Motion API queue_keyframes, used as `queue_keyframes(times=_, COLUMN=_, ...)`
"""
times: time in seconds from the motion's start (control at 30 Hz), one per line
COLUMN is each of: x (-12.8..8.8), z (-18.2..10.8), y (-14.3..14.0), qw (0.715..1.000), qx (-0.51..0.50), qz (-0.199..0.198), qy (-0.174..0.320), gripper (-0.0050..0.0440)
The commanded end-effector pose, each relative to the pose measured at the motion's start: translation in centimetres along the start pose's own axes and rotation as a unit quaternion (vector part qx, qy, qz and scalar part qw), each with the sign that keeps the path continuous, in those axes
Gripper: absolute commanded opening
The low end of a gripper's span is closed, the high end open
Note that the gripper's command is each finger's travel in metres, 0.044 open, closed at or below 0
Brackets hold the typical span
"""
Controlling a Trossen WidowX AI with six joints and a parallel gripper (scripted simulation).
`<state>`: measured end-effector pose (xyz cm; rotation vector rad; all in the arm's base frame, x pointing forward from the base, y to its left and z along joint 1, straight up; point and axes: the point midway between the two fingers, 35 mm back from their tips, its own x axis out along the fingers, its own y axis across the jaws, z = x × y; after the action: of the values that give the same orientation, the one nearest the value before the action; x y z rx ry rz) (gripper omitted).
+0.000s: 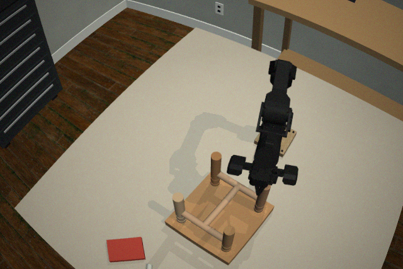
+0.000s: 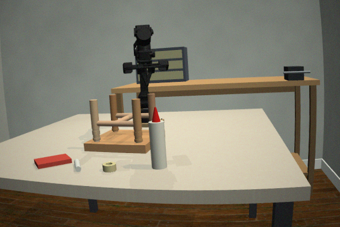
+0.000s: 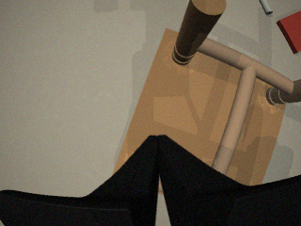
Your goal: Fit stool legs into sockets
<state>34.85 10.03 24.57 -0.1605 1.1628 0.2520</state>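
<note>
The stool stands upside down with its square wooden seat (image 1: 224,217) flat on the table. All of its legs stand upright in the corner sockets, joined by H-shaped rungs (image 1: 224,202). The far left leg (image 1: 215,168), near left leg (image 1: 178,207) and near right leg (image 1: 228,238) are in plain view. My gripper (image 1: 260,190) is shut and empty, with its tips above the seat, higher than the top of the far right leg (image 1: 262,199) and a little past it. In the wrist view the shut fingers (image 3: 157,145) hide that leg, and the seat (image 3: 201,113) lies below them. The tips do not touch the leg.
A white tube with a red cone (image 2: 157,142), a tape ring (image 2: 109,166), a small white cylinder (image 2: 77,164) and a red block (image 2: 52,160) lie in front of the stool. The arm's base plate (image 1: 276,140) is behind it. A wooden side table (image 2: 219,84) stands beyond.
</note>
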Motion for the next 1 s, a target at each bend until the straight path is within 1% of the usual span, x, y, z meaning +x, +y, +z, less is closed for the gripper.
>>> queue_keyframes(times=0.0, x=1.0, z=3.0, y=-1.2, qw=1.0, qx=0.014, qz=-0.008, qy=-0.016, gripper=0.0)
queue_keyframes(times=0.03, x=1.0, z=3.0, y=-1.2, qw=1.0, qx=0.014, qz=-0.008, qy=-0.016, gripper=0.0)
queue_keyframes(times=0.1, x=2.0, z=5.5, y=-2.4, qw=0.999, qx=0.025, qz=-0.014, qy=-0.032, gripper=0.0)
queue_keyframes(times=0.27, x=3.8, z=9.3, y=-4.6, qw=0.997, qx=0.044, qz=-0.025, qy=-0.058, gripper=0.0)
queue_keyframes(times=0.3, x=4.0, z=9.7, y=-4.9, qw=0.997, qx=0.046, qz=-0.026, qy=-0.061, gripper=0.0)
queue_keyframes(times=0.73, x=4.1, z=9.8, y=-5.0, qw=0.997, qx=0.047, qz=-0.027, qy=-0.062, gripper=0.0)
queue_keyframes(times=0.97, x=6.1, z=8.8, y=-5.0, qw=0.997, qx=0.047, qz=-0.027, qy=-0.062, gripper=0.0)
